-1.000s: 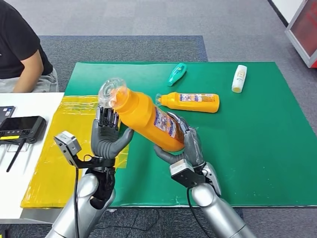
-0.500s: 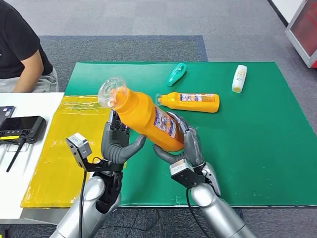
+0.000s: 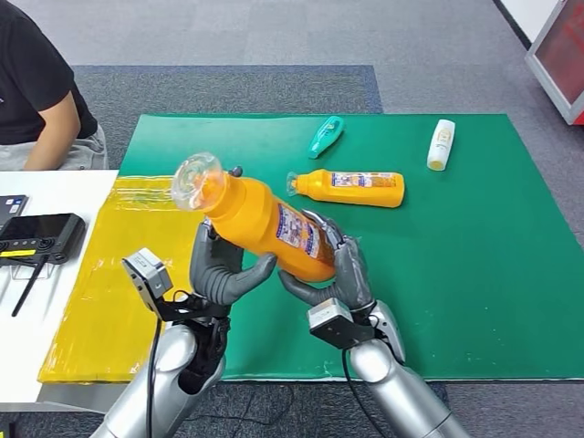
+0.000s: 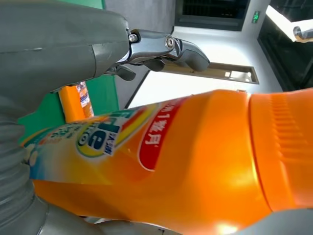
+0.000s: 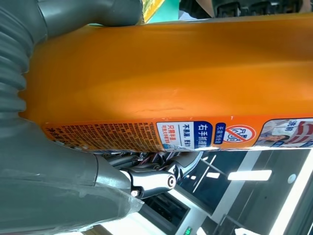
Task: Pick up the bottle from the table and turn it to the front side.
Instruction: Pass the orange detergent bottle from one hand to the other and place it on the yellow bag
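Observation:
An orange bottle (image 3: 265, 224) with a clear cap (image 3: 188, 178) hangs tilted above the green mat, cap end up and toward my left. My right hand (image 3: 342, 266) grips its lower end, its back label (image 5: 207, 133) facing up. My open left hand (image 3: 220, 270) cups the bottle's upper part from below, thumb under the body and fingers behind it. The left wrist view has the bottle's colourful front label (image 4: 100, 139) against the palm. The right wrist view has the orange body (image 5: 177, 73) pressed between thumb and fingers.
A second orange bottle (image 3: 355, 188) lies on the green mat (image 3: 482, 274) behind my hands. A teal bottle (image 3: 326, 136) and a white bottle (image 3: 441, 144) lie farther back. A yellow sheet (image 3: 103, 292) covers the left side, a black device (image 3: 37, 235) beside it. A seated person (image 3: 37, 87) is at far left.
My left hand moved right from beside the bottle's neck to under its upper part, still open. The bottle shifted slightly left and rolled a little in my right hand.

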`<state>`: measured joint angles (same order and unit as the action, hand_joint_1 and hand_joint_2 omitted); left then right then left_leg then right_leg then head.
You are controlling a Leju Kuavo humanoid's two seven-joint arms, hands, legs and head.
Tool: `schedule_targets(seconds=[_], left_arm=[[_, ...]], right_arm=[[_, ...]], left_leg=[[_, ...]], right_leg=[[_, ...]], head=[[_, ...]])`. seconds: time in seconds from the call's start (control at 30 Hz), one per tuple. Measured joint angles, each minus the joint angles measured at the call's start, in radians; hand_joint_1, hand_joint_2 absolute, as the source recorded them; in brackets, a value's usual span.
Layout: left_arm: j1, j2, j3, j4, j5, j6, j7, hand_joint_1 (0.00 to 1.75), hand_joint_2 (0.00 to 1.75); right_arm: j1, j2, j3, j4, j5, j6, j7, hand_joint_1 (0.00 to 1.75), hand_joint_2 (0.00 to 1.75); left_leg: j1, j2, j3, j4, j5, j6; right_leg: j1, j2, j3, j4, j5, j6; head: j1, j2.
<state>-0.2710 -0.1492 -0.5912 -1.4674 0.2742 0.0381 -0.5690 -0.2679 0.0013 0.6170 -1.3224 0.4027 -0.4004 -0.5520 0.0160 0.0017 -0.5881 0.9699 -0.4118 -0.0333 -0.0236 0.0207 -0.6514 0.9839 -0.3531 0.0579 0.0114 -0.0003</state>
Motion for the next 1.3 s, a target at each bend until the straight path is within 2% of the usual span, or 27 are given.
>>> schedule_targets(seconds=[0.93, 0.97, 1.0, 1.07, 1.1, 1.13, 1.17, 1.3], left_arm=[[-0.047, 0.002, -0.006, -0.006, -0.003, -0.001, 0.005, 0.00, 1.75], [-0.048, 0.002, -0.006, -0.006, -0.003, 0.000, 0.007, 0.10, 1.75], [-0.049, 0.002, -0.006, -0.006, -0.003, 0.000, 0.008, 0.41, 1.75], [-0.050, 0.002, -0.007, -0.006, -0.003, 0.000, 0.010, 1.22, 1.75], [-0.051, 0.002, -0.007, -0.005, -0.001, 0.000, 0.011, 1.54, 1.75], [-0.051, 0.002, -0.007, -0.005, 0.002, 0.000, 0.012, 1.67, 1.75], [-0.052, 0.001, -0.008, -0.004, 0.005, -0.001, 0.013, 1.71, 1.75], [-0.053, -0.001, -0.012, -0.003, 0.016, -0.002, 0.019, 1.75, 1.75]], right_arm=[[-0.011, 0.000, 0.017, 0.014, 0.000, 0.001, -0.007, 1.75, 1.75], [-0.011, 0.000, 0.017, 0.014, 0.000, 0.001, -0.007, 1.75, 1.75], [-0.011, 0.000, 0.017, 0.014, -0.001, 0.001, -0.007, 1.75, 1.75], [-0.011, 0.000, 0.017, 0.014, -0.001, 0.001, -0.007, 1.75, 1.75], [-0.011, 0.000, 0.017, 0.014, -0.001, 0.001, -0.007, 1.75, 1.75], [-0.012, 0.000, 0.017, 0.014, -0.001, 0.001, -0.007, 1.75, 1.75], [-0.012, 0.000, 0.017, 0.014, -0.001, 0.001, -0.006, 1.75, 1.75], [-0.014, 0.000, 0.017, 0.014, -0.002, 0.001, -0.006, 1.75, 1.75]], left_leg=[[0.000, 0.000, 0.000, 0.000, 0.000, 0.000], [0.000, 0.000, 0.000, 0.000, 0.000, 0.000], [0.000, 0.000, 0.000, 0.000, 0.000, 0.000], [0.000, 0.000, 0.000, 0.000, 0.000, 0.000], [0.000, 0.000, 0.000, 0.000, 0.000, 0.000], [0.000, 0.000, 0.000, 0.000, 0.000, 0.000], [0.000, 0.000, 0.000, 0.000, 0.000, 0.000], [0.000, 0.000, 0.000, 0.000, 0.000, 0.000]], right_leg=[[0.000, 0.000, 0.000, 0.000, 0.000, 0.000], [0.000, 0.000, 0.000, 0.000, 0.000, 0.000], [0.000, 0.000, 0.000, 0.000, 0.000, 0.000], [0.000, 0.000, 0.000, 0.000, 0.000, 0.000], [0.000, 0.000, 0.000, 0.000, 0.000, 0.000], [0.000, 0.000, 0.000, 0.000, 0.000, 0.000], [0.000, 0.000, 0.000, 0.000, 0.000, 0.000], [0.000, 0.000, 0.000, 0.000, 0.000, 0.000]], head=[[0.000, 0.000], [0.000, 0.000], [0.000, 0.000], [0.000, 0.000], [0.000, 0.000], [0.000, 0.000], [0.000, 0.000], [0.000, 0.000]])
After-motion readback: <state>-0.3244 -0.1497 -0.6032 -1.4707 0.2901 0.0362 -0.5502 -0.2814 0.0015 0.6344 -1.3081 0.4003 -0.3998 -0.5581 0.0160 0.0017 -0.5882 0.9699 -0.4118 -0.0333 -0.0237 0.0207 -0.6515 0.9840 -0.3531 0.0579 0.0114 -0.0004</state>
